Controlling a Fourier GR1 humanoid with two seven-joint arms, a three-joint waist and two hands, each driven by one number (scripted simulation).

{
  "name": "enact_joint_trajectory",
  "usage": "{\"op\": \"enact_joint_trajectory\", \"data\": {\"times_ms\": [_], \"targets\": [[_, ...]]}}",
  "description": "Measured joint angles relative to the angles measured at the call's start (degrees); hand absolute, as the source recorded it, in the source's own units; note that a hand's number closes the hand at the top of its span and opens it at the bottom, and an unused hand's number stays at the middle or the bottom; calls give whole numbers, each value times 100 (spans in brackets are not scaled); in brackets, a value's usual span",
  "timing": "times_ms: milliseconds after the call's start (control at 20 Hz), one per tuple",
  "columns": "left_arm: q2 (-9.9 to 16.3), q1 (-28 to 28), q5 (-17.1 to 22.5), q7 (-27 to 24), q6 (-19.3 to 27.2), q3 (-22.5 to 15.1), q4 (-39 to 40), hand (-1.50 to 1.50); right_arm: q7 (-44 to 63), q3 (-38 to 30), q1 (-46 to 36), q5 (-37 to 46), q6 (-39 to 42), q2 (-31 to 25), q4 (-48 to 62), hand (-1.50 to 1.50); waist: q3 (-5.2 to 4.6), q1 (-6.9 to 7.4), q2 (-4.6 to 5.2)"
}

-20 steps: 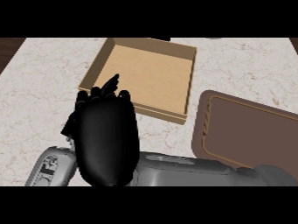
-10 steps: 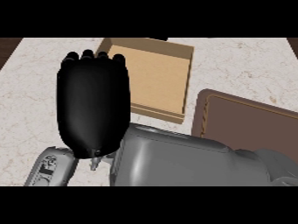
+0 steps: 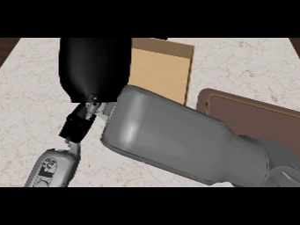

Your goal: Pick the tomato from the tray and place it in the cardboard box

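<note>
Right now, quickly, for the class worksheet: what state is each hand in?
Left hand: mostly hidden by the right arm; cannot be told.
Right hand: only its back shows, over the cardboard box; cannot be told.

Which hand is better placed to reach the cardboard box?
The right hand: it hangs over the left part of the cardboard box, while the left hand sits nearer the robot, its fingers reaching over the box's near left part.

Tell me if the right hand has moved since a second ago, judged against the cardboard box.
Yes. The right hand has risen up the view: earlier it lay below the cardboard box, at its near left corner; now it covers the box's left part and reaches the top edge.
</note>
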Motion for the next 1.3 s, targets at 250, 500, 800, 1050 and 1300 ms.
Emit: {"op": "enact_joint_trajectory", "data": {"times_ms": [250, 500, 800, 1050, 1300], "targets": [[-4, -70, -32, -80, 18, 40, 117, 0, -130, -233, -308, -89, -253, 12, 750, 150, 0, -10, 19], [58, -10, 15, -55, -76, 58, -18, 0, -352, -323, -517, -191, -525, 27, 1723, 150, 0, 36, 36], [43, 53, 23, -48, -124, 21, -135, 0, -727, -244, -436, -348, -990, 44, 2788, 150, 1, 82, 65], [5, -1, 0, -18, -122, 2, -134, 0, -947, -331, -237, -664, -1444, 49, 3371, -150, 2, 136, 97], [-17, -2, -11, 25, -137, -27, -164, 0, -1115, -653, 101, -1262, -1982, 55, 3567, -150, 7, 184, 110]]}}
